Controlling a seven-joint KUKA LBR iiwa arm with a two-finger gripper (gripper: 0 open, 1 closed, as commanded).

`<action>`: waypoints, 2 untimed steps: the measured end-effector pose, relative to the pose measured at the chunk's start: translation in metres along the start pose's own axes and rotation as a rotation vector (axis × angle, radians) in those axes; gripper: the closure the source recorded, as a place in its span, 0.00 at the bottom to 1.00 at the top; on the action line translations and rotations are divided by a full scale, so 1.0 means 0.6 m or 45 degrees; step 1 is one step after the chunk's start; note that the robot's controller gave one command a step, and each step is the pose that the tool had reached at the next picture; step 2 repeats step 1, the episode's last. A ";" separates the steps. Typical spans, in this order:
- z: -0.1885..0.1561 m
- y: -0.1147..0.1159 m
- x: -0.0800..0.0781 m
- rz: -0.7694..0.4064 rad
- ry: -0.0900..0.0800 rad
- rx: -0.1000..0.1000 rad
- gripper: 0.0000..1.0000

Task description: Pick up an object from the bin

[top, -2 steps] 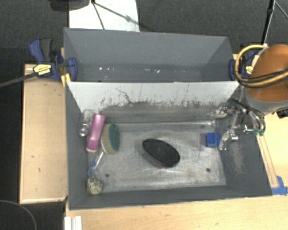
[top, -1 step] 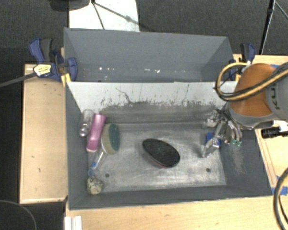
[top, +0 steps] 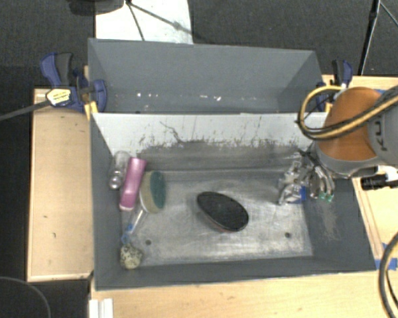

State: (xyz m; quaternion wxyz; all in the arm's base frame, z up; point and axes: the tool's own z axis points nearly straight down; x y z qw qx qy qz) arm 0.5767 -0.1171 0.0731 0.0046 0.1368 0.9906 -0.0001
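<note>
Right at the front corner of the bin sits a small speckled lump, far out of play. A little further in, mid-floor, lies the black oval pad, flat and alone. It looks the likeliest pick, though it is low and rounded, so I reckon a grip could skate off its top. Further back, the gripper hangs low by the right-hand wall, clear of the oval, with bare metal under it. Whether its jaws are apart or together, I cannot tell. Close here and it gets nothing, and a drop this close to the slope risks scraping it. Across the bin, the pink tube and the green-faced sponge lie touching, so a grab there might nudge one or lift both.
</note>
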 end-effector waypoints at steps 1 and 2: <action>-0.218 0.038 -0.019 0.028 -0.003 -0.002 1.00; -0.218 0.038 -0.019 0.028 -0.003 -0.002 1.00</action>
